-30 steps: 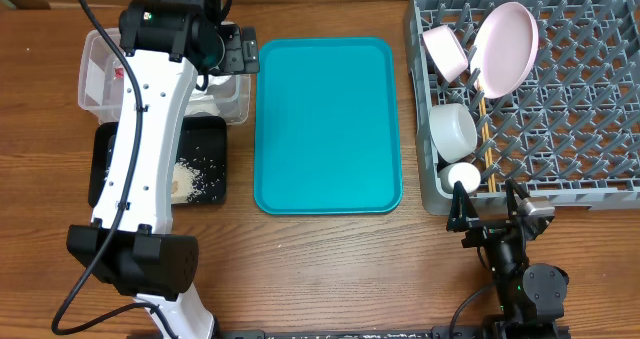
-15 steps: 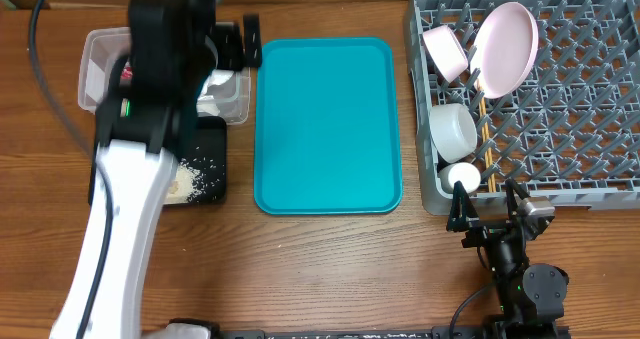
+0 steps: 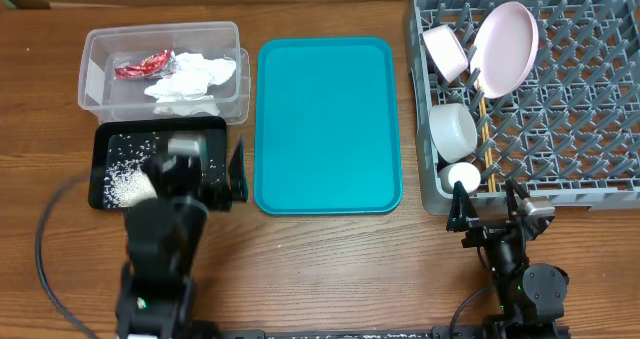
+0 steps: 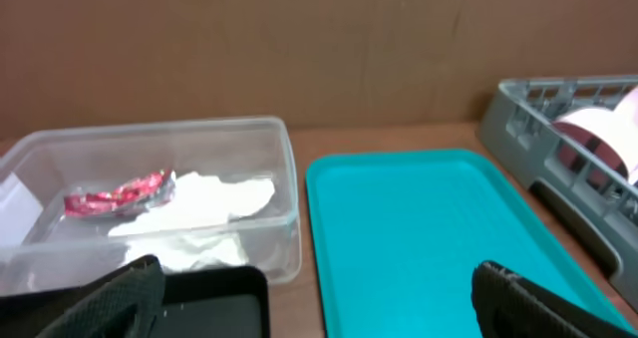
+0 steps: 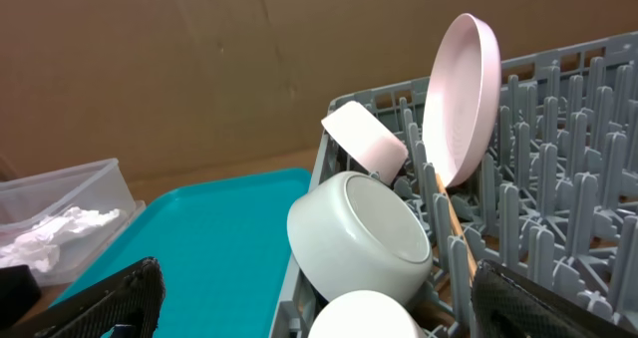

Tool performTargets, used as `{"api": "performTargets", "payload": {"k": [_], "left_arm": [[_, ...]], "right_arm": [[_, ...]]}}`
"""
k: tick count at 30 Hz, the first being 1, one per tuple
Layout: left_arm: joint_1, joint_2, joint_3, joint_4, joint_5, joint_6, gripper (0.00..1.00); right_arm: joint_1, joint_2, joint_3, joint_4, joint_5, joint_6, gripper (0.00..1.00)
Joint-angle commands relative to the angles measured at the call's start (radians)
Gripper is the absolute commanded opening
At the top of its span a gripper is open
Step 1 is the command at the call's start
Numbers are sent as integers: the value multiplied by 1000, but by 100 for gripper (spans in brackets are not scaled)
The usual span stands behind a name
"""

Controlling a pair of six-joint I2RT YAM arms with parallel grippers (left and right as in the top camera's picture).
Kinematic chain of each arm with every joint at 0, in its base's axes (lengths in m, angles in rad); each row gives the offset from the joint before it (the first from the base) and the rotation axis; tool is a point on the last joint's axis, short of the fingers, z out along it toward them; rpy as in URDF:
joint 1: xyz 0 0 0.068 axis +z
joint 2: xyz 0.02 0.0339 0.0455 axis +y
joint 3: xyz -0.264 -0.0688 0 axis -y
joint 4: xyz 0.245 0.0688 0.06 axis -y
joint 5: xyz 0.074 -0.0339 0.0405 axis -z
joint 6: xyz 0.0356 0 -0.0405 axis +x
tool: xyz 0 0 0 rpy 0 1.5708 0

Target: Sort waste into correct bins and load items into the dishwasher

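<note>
"Overhead view, whole table [image 3: 330, 264]: where does the waste lie?" the picture desk asks.

"Back-left corner. A clear tub [image 3: 95, 54] holds the red wrapper [image 3: 142, 66] and the crumpled white napkins [image 3: 190, 79], which touch each other. Just in front of the tub, a black tray [image 3: 112, 132] carries loose rice grains [image 3: 125, 184], heaped toward its left side."

"And the dishes?"

"All in the grey dish rack [image 3: 600, 109] at the back-right corner. The pale pink plate [image 3: 505, 44] stands on edge, tilted among the pegs. A pinkish-white bowl [image 3: 447, 51] leans on its side just left of it. A white bowl [image 3: 452, 129] sits further forward along the rack's left wall, with a small cup [image 3: 460, 174] in front of that. Two wooden chopsticks [image 3: 484, 129] lie among the pegs just right of that bowl and cup. A teal tray [image 3: 330, 124] lies flat mid-table, between tub and rack."

"The arms?"

"The left end effector [image 4: 314, 283], blurred from above, hovers over the black tray's right half near the front-left of the table. Its wrist camera shows the fingers spread wide with nothing gripped. The right end effector [image 3: 487, 204] sits by the front edge, just outside the rack's front-left corner, its fingers likewise parted and holding nothing."
</note>
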Motion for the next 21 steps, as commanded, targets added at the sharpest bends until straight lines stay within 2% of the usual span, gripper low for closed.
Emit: {"api": "performTargets", "payload": {"k": [1,6,12,15,17,21], "left_arm": [[21,-170,-190,78,15,14,100],[32,-374,-357,136,11,16,100],[69,-553,-463,133,8,23,100],[86,-610,-496,119,15,23,100],[92,-639,-495,52,14,24,100],[97,-637,-494,-9,10,23,100]], "right_arm": [[6,-11,-11,3,8,0,100],[6,-11,-11,3,8,0,100],[6,-11,-11,3,8,0,100],[6,-11,-11,4,8,0,100],[6,-11,-11,4,8,0,100],[6,-11,-11,3,8,0,100]]}}
